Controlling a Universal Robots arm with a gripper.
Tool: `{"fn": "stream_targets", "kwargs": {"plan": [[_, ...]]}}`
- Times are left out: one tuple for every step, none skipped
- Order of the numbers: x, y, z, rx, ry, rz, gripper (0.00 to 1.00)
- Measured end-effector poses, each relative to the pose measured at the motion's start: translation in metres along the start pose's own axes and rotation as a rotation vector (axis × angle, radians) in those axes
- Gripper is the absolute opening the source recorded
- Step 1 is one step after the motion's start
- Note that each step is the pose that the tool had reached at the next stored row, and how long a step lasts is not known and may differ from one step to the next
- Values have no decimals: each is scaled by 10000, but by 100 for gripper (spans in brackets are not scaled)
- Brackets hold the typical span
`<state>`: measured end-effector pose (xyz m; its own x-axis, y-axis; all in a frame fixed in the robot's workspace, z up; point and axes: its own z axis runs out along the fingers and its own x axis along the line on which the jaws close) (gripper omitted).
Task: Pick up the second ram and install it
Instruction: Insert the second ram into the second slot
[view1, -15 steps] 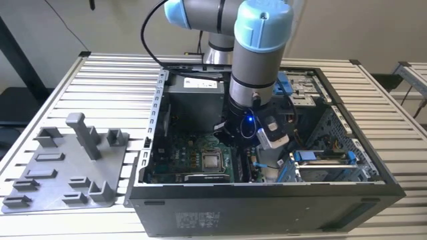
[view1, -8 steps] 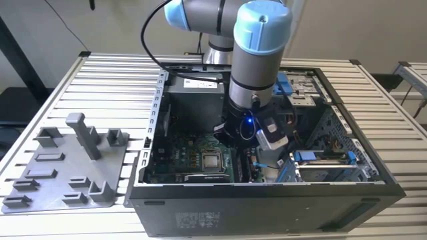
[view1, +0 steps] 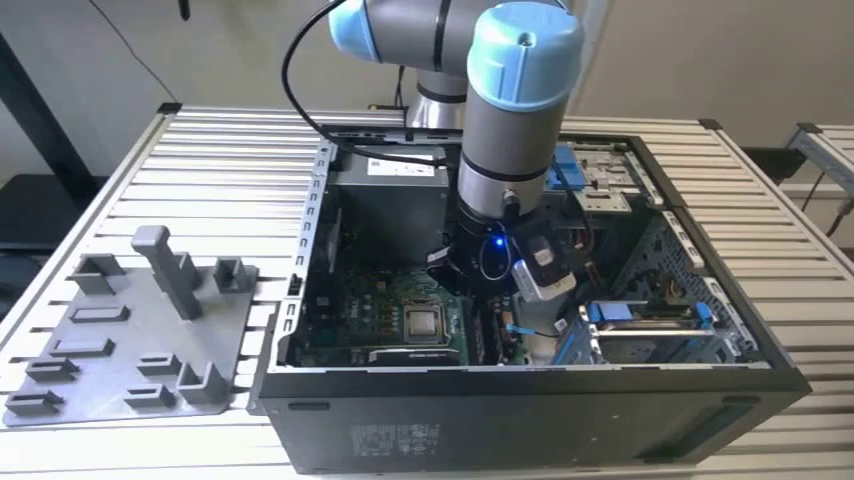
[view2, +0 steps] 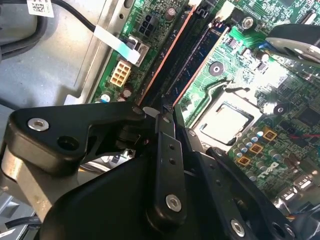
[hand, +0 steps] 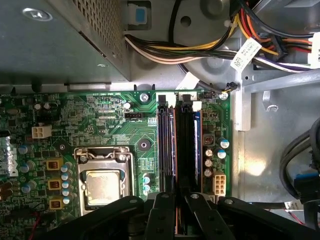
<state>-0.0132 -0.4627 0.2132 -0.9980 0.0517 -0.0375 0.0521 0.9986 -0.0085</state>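
My gripper (view1: 489, 300) is low inside the open computer case, over the memory slots of the green motherboard (hand: 110, 117). In both wrist views the fingertips meet at the near end of the slots, gripper (hand: 177, 195), gripper (view2: 162, 107). The second ram (hand: 171, 145), a dark stick with a blue-violet edge, stands on edge in the slot nearest the processor and runs straight out from the fingertips. It shows again as the second ram (view2: 200, 55). The fingers are drawn close together on its top edge.
Another dark stick (hand: 196, 145) sits two slots further from the processor socket (hand: 102, 185). The grey power-supply box (hand: 55, 40) and cable bundles (hand: 200, 50) crowd the slots' far end. Outside the case, a grey holder (view1: 134, 330) lies at the exterior view's left.
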Motion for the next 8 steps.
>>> {"fn": "stream_targets", "kwargs": {"plan": [[0, 0, 0, 0, 0, 0, 14], [0, 0, 0, 1, 0, 0, 14], [0, 0, 1, 0, 0, 0, 14], [0, 0, 1, 0, 0, 0, 14], [0, 0, 1, 0, 0, 0, 14], [0, 1, 2, -6, -2, 1, 14], [0, 1, 3, -6, -2, 0, 16], [0, 1, 3, -4, -1, 0, 16]]}}
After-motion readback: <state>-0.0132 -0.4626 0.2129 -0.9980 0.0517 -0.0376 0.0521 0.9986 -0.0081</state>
